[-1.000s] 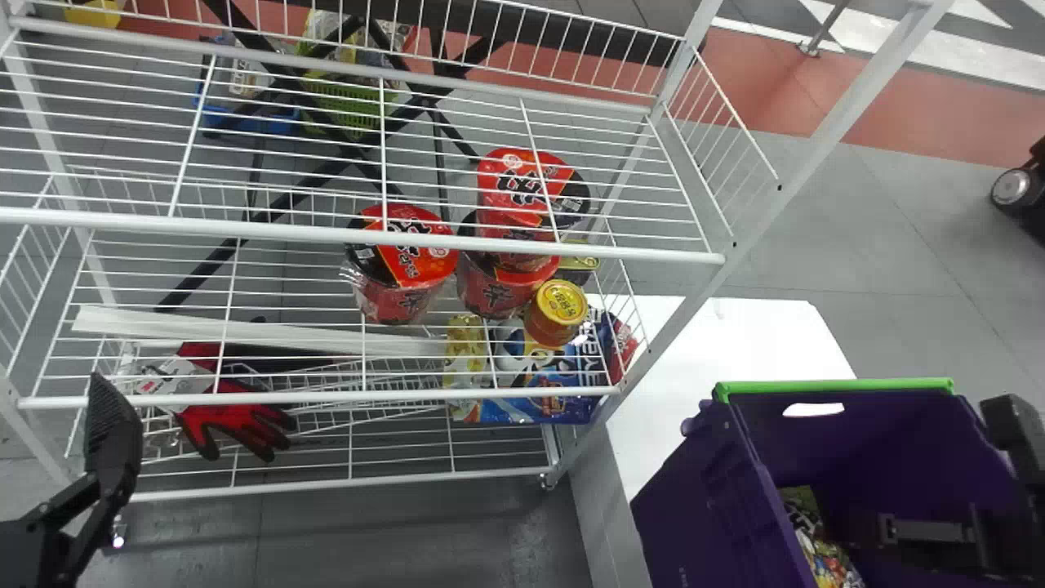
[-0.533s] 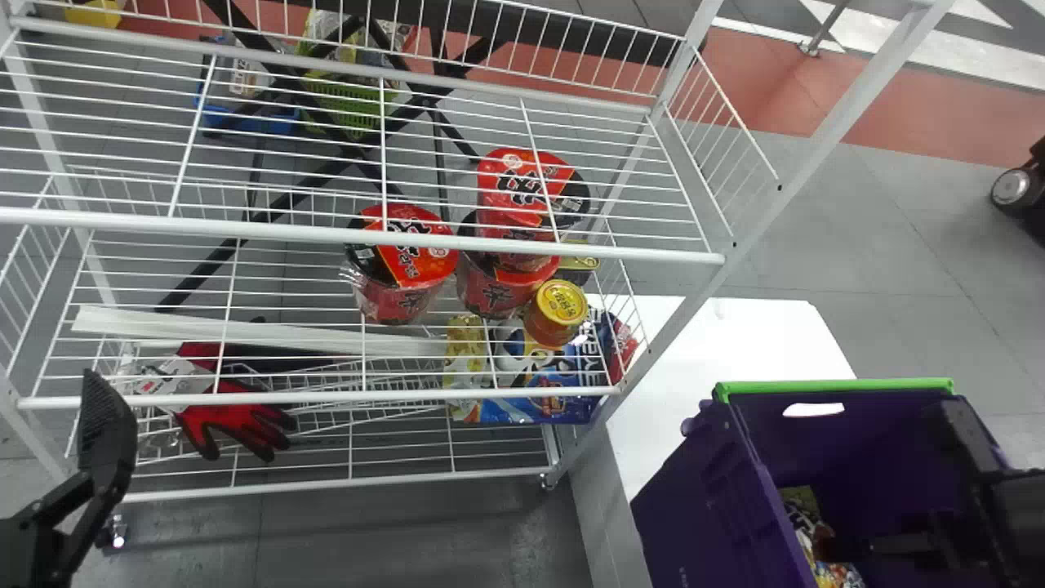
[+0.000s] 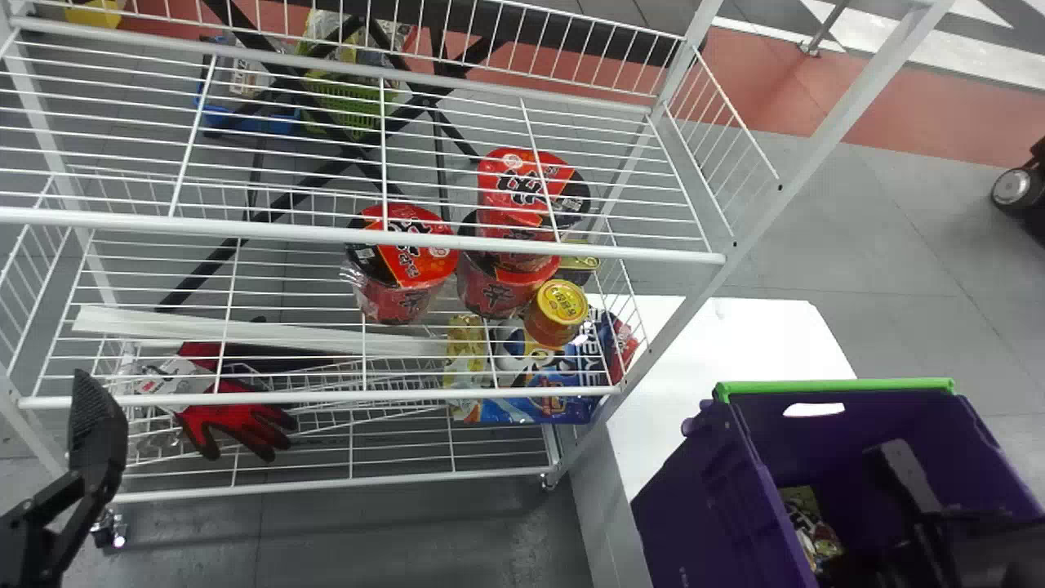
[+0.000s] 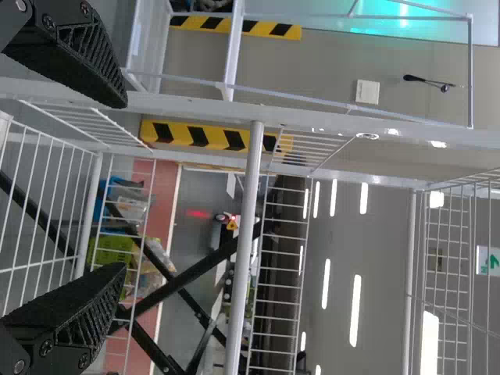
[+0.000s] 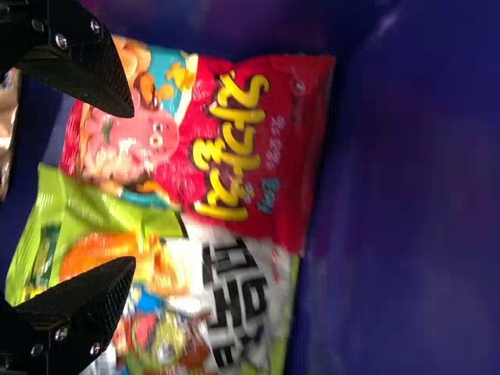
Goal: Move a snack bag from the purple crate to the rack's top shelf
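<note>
- The right gripper (image 5: 131,187) is hanging inside the crate at near right, its two flat black fingers spread apart above snack bags and gripping nothing. The left gripper (image 4: 125,183) is waiting at near left by the rack, its fingers also parted and holding nothing.
- The tall white wire rack (image 3: 286,232) is standing across the left and far side. The placing is all left to do: lifting, carrying leftward and setting down. Its slanting white metal post (image 3: 767,208) is standing between crate and shelves, so the carry probably needs to pass around it and over the front rail.
- The low white flat-topped table (image 3: 735,343) is reaching beside the rack's right end.
- The deep purple plastic crate (image 3: 702,506) with a green rim strip (image 3: 833,385) is holding the bags; its high walls are hemming in the arm.
- The shiny red pillow-shaped snack bag (image 5: 258,156) and the green-and-white printed snack bag (image 5: 226,293) are lying against each other in there, ungrasped. Which one is wanted, I cannot tell; the contact could drag both up.
- Red-and-black round noodle cups (image 3: 404,265) are crowding a lower shelf.
- A small yellow-lidded tub (image 3: 562,302) is sitting beside them.
</note>
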`<action>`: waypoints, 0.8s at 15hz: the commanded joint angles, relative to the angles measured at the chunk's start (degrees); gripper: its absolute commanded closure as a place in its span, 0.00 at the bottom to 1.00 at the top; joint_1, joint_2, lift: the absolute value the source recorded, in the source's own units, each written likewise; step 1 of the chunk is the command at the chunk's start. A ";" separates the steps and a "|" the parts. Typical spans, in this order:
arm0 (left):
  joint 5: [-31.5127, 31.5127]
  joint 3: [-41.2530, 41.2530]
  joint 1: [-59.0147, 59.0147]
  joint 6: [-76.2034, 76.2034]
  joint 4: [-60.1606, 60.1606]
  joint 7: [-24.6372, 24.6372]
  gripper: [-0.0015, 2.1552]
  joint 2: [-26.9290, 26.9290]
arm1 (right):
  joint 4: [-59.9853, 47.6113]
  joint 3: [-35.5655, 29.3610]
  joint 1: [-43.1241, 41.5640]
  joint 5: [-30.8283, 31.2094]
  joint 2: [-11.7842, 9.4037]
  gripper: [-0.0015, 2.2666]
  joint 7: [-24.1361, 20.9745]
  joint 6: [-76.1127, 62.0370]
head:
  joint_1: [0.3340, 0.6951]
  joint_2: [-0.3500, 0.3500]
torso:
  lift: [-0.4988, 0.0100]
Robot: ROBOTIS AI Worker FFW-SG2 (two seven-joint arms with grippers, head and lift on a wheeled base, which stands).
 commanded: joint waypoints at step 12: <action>2.26 2.18 -1.55 -1.06 3.49 -3.15 0.04 -0.09 | 3.55 -4.80 1.02 -6.71 5.67 0.07 -3.41 -0.68 | 1.00 0.00 | 0.07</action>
